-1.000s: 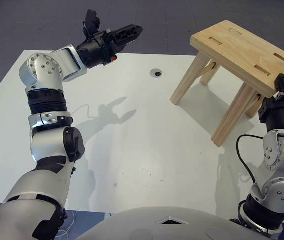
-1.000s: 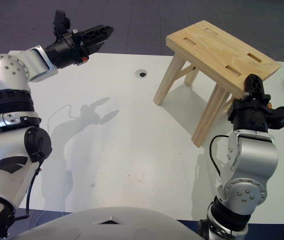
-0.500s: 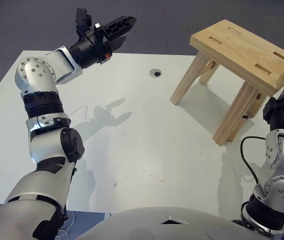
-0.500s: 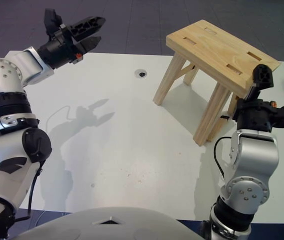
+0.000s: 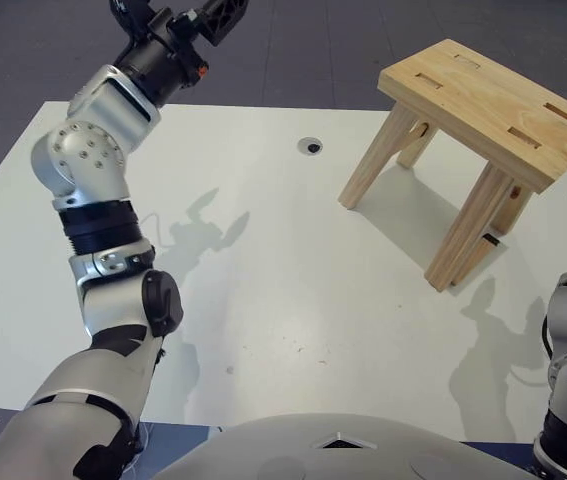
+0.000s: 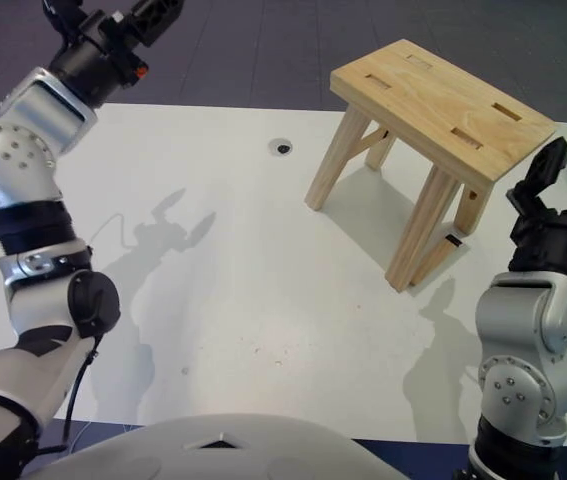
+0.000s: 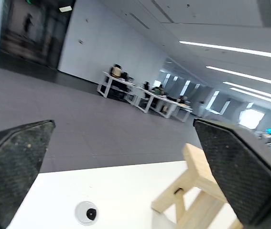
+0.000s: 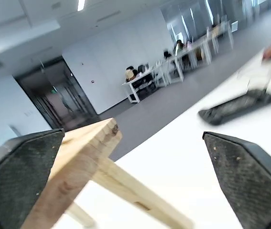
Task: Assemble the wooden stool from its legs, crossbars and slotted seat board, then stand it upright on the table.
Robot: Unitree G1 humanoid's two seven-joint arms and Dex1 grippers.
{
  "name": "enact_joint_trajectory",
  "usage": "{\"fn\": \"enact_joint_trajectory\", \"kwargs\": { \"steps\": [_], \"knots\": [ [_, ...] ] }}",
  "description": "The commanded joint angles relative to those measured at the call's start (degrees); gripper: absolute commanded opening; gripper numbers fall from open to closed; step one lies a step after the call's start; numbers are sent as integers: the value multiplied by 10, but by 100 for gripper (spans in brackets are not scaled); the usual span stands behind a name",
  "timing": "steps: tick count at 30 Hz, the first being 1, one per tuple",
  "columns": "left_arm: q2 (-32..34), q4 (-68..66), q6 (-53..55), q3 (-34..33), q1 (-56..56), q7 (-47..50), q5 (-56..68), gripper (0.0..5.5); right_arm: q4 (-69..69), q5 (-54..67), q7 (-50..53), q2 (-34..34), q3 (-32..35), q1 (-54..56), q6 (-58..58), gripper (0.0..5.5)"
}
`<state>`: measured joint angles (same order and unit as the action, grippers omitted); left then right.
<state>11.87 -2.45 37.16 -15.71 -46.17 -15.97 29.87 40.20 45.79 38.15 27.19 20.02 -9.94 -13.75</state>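
**Stool up, both arms clear**

At upper left, my left end effector has swung higher, fingers spread and empty. The wooden stool stands upright, one crossbar out of place, at upper right of the tabletop. At the right edge, my right end effector, also spread, has backed off. I judge the task not yet done.

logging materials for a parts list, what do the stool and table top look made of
Stool: pale, unfinished-looking wood, possibly pine; grain lines show across its upper face. Table top: smooth white matte surface, perhaps laminate or painted board; the look leaves it open.
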Motion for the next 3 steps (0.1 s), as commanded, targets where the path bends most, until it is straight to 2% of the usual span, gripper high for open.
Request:
{"fn": "enact_joint_trajectory", "kwargs": {
  "steps": [1, 3],
  "knots": [
    [-22, 56, -105, 46, 59, 56, -89, 540, -7, -83, -61, -9, -6, -2, 7, 539],
    [-37, 68, -128, 37, 70, 88, -102, 540, 1, -61, -100, -27, 1, 20, 22, 539]
  ]
}}
